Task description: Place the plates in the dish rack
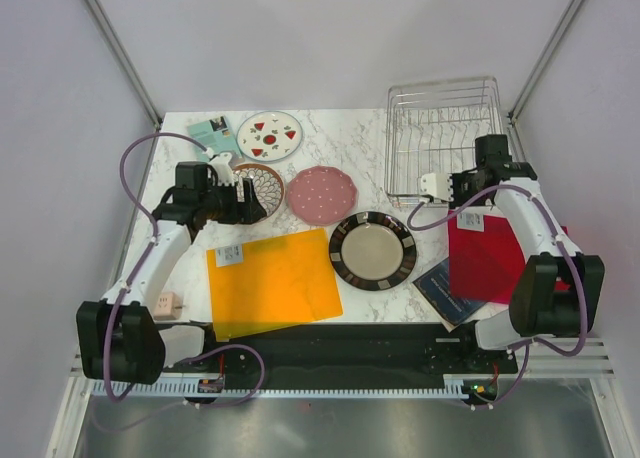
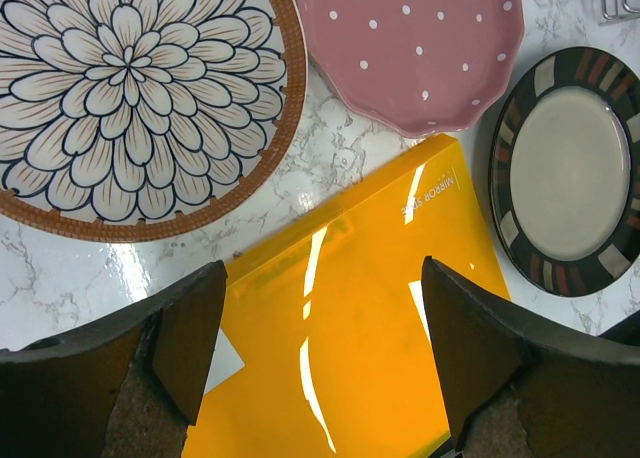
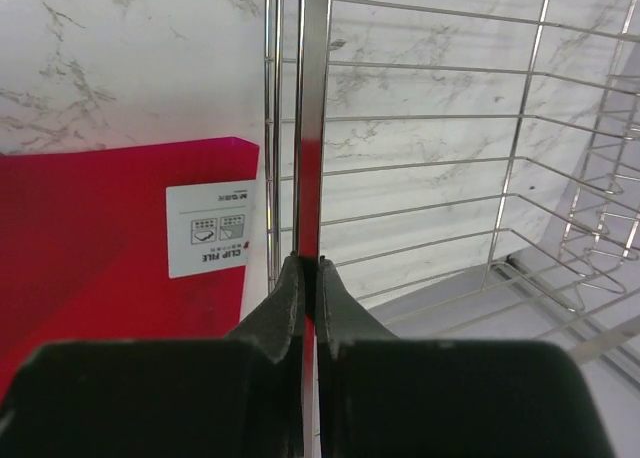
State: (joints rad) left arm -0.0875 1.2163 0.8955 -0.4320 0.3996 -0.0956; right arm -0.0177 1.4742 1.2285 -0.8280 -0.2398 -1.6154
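Top external: dish rack on marbled table; pale walls.

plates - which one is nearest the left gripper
The petal-patterned plate with the brown rim, just ahead of the left gripper; the pink dotted plate, red-and-green plate and dark-rimmed plate lie farther off.

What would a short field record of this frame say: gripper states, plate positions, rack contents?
left gripper: open, holding nothing, over the orange folder
right gripper: shut on a rim wire of the dish rack
in rack: no plates
flat on table: red-and-green shapes plate; petal-pattern plate; pink dotted plate; dark-rimmed plate
task progress: none loaded
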